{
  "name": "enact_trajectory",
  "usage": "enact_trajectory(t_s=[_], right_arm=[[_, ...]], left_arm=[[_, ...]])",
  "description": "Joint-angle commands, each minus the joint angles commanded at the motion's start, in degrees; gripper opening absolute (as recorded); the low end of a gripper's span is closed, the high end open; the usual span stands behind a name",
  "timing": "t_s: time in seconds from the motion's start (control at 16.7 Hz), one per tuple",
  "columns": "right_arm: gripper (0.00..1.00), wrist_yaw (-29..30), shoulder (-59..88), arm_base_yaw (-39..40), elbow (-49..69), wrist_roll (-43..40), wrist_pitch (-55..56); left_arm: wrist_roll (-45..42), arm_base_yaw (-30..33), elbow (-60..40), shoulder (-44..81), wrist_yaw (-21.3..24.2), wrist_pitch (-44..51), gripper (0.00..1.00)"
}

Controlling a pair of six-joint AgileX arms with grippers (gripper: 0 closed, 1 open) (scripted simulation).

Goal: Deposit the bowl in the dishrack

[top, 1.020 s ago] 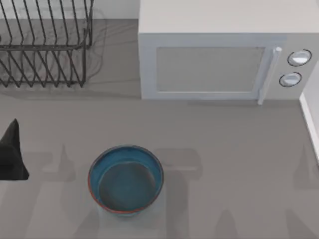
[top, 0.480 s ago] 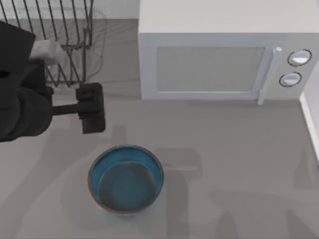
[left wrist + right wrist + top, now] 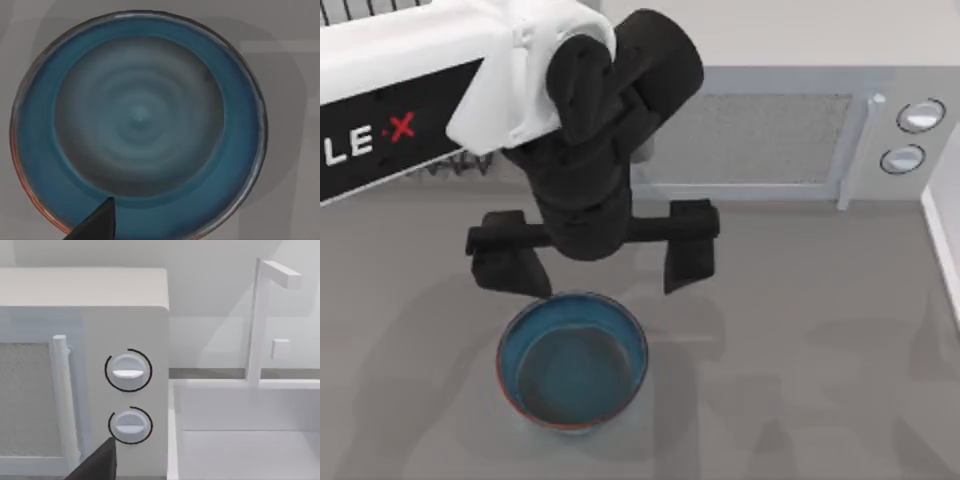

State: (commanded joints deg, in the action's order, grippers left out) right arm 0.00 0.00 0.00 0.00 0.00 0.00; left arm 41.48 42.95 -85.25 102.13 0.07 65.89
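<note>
Left claw (image 3: 595,255), fingers spread wide, hovers over the bowl's (image 3: 572,360) far rim; bowl centre lies just toward the bench's near edge, directly beneath the wrist.

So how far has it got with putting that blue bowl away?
Early days. Nothing is stowed: the round blue-teal bowl with an orange-red rim sits on the grey table, ungrasped. In hand: the left gripper hovers above its far rim, fingers open. Left: gripping, lifting and carrying it to the dark wire dishrack at the table's far left.
</note>
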Motion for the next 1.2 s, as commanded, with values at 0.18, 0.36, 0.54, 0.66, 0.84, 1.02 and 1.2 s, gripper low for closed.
enact_trajectory(t_s=[0.18,0.36,0.54,0.66,0.84,1.02,1.2], right_arm=[[1.00,0.0,0.0,0.0,0.0,0.0,0.0],[1.00,0.0,0.0,0.0,0.0,0.0,0.0],[1.00,0.0,0.0,0.0,0.0,0.0,0.0],[1.00,0.0,0.0,0.0,0.0,0.0,0.0],[1.00,0.0,0.0,0.0,0.0,0.0,0.0],[1.00,0.0,0.0,0.0,0.0,0.0,0.0],[1.00,0.0,0.0,0.0,0.0,0.0,0.0]], left_arm=[[3.3,3.4,-7.2,7.9,0.0,4.8,1.00],[4.6,4.6,-9.9,10.5,0.0,6.6,1.00],[4.6,4.6,-9.9,10.5,0.0,6.6,1.00],[4.5,4.4,-9.6,10.4,0.0,6.3,1.00],[4.3,4.4,-6.3,11.4,0.0,2.3,1.00],[4.3,4.4,-0.8,13.5,0.0,-5.9,1.00],[4.3,4.4,4.2,15.4,0.0,-12.7,1.00]])
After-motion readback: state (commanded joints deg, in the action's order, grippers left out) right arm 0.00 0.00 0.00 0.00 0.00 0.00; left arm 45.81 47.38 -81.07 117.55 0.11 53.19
